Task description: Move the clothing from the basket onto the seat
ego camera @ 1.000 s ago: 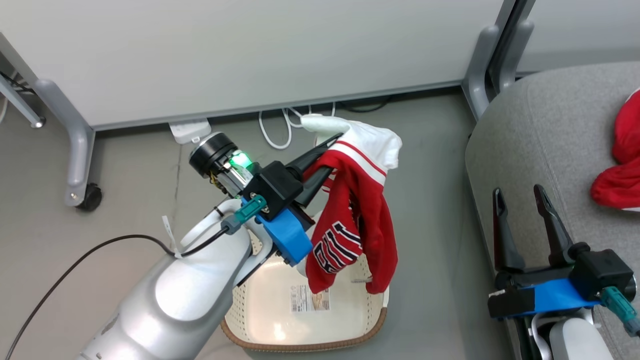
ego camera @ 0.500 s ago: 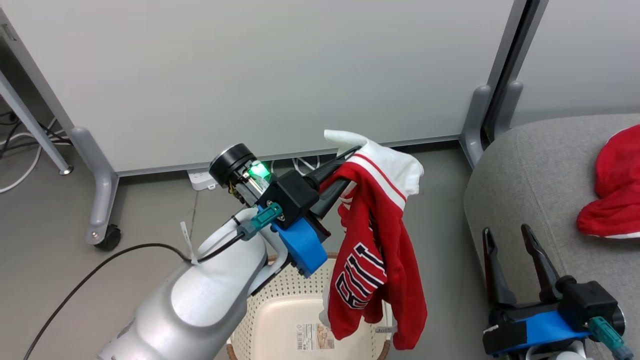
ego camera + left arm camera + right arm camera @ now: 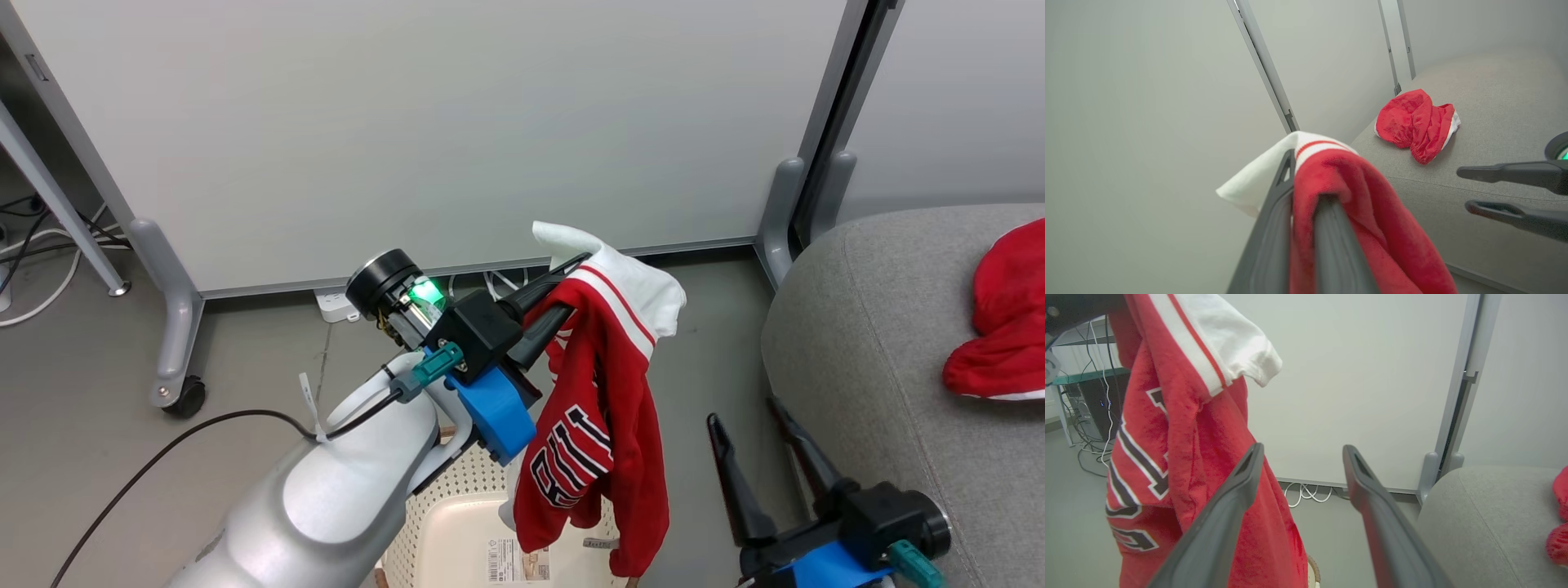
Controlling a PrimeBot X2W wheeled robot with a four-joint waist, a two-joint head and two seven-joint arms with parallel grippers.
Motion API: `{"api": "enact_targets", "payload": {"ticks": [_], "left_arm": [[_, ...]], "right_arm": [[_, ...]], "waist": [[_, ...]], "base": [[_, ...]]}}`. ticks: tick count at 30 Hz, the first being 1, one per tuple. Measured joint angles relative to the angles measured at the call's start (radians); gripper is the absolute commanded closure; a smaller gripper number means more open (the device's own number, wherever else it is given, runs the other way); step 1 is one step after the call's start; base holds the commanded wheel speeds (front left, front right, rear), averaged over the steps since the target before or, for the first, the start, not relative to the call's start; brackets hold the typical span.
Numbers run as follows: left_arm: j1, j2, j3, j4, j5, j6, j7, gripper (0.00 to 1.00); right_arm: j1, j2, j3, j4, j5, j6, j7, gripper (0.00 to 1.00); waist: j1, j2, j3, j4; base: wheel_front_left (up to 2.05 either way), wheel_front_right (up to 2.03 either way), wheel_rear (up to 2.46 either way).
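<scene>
Nearest, the basket (image 3: 426, 529) sits under the lettered shirt (image 3: 589, 441), hanging limp from the left gripper (image 3: 575, 286), jaws pinched on its white-trimmed edge. Soft, light cloth; a bunched fold looks the safest hold. The right gripper (image 3: 744, 411) gapes empty. Farther right, a red garment (image 3: 998, 327) lies on the seat (image 3: 865, 327).

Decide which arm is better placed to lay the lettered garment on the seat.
Right. The left gripper is shut on the garment, above the basket; the right gripper is open, empty, beside the seat.
</scene>
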State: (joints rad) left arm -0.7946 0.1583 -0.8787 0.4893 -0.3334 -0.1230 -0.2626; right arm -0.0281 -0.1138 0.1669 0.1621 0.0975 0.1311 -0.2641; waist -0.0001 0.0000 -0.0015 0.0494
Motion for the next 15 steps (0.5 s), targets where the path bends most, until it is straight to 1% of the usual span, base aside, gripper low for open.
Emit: {"api": "enact_targets", "payload": {"ticks": [4, 8, 15], "left_arm": [[0.003, -0.001, -0.003, 0.000, 0.000, 0.000, 0.000, 1.00], [0.003, -0.001, -0.003, 0.000, -0.002, 0.000, 0.000, 1.00], [0.003, -0.006, -0.005, -0.003, -0.001, 0.001, 0.000, 1.00]], "right_arm": [[-0.008, -0.024, 0.097, 0.016, 0.004, 0.000, 0.000, 0.00], [-0.035, -0.027, 0.174, 0.028, 0.029, 0.000, 0.000, 0.00], [-0.137, -0.031, 0.270, 0.081, 0.034, 0.000, 0.000, 0.00]], "waist": [[0.0001, 0.0000, 0.001, 0.004], [0.0000, 0.0000, 0.005, 0.009], [0.0000, 0.0000, 0.015, 0.012]], "base": [[0.00, 0.00, 0.00], [0.00, 0.00, 0.00], [0.00, 0.00, 0.00]]}}
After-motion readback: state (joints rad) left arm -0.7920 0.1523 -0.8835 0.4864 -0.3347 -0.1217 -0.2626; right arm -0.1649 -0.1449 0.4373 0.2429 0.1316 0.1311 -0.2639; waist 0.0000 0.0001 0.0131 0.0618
